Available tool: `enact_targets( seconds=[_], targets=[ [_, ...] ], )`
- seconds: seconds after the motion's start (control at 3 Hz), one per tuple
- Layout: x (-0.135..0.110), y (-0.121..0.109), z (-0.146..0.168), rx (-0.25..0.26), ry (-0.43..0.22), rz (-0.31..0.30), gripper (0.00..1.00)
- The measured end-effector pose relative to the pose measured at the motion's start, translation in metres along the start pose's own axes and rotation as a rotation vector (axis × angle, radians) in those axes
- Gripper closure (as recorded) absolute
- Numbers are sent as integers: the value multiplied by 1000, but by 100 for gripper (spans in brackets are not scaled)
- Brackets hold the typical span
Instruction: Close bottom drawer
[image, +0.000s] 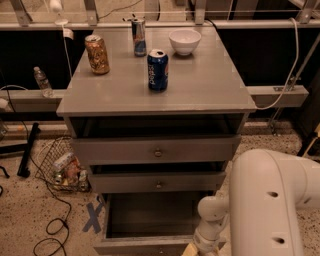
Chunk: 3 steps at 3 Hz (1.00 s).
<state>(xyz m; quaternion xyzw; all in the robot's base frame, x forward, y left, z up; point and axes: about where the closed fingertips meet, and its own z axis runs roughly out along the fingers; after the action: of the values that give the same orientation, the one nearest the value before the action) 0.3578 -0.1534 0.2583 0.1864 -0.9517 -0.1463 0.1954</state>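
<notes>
The bottom drawer (150, 216) of the grey cabinet (200, 90) is pulled out, its dark inside showing. Its front panel (140, 246) lies at the picture's lower edge, and the knob just shows there. The two drawers above, the top drawer (157, 150) and the middle drawer (158, 182), stand slightly ajar. My gripper (199, 250) is at the right end of the bottom drawer's front panel, mostly cut off by the frame's lower edge. The white arm (270, 200) comes in from the right.
On the cabinet top stand a blue can (157, 70), an orange can (97, 54), a slim can (139, 36) and a white bowl (184, 41). A wire basket of clutter (62, 167), cables and blue tape (94, 218) lie on the floor to the left.
</notes>
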Motion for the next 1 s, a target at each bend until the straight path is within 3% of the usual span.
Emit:
enact_targets(
  seconds=[0.33, 0.67, 1.0],
  targets=[
    [-16, -7, 31, 7, 16, 55, 0],
    [-28, -14, 54, 11, 26, 78, 15],
    [-38, -21, 76, 14, 37, 79, 39]
  ],
)
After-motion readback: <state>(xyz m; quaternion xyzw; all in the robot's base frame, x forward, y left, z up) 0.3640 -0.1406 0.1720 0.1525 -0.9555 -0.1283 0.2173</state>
